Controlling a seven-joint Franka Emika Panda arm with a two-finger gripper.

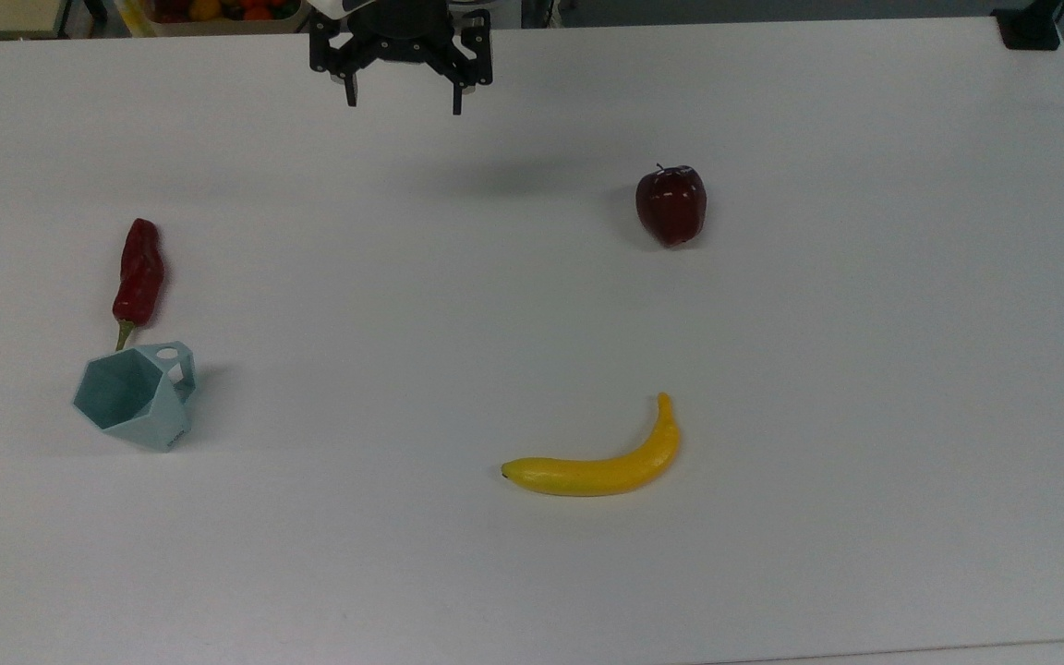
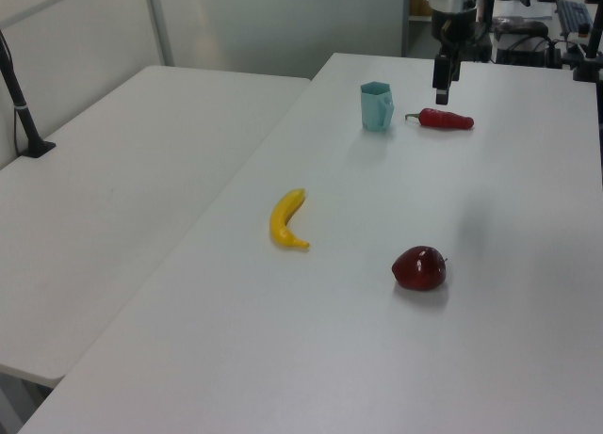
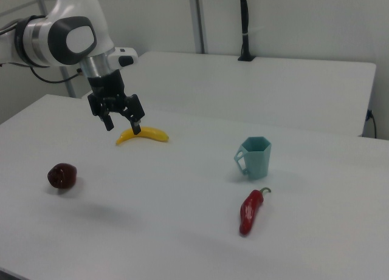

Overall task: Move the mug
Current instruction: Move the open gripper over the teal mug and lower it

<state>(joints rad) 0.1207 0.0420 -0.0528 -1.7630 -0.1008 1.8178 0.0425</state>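
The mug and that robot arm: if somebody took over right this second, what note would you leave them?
Gripper: open, holding nothing, hanging above the white table near the top view's upper edge, well away from everything.
Mug: upright on the table at the top view's left, handle toward the red chili pepper lying just beside it; whether the pepper's stem touches the mug is hard to tell.
Also on the table: a banana and a dark red apple, both apart from the mug.
Done: nothing yet; the mug is ungrasped.
Left: reach the mug, grasp it, move it, probably minding the pepper.
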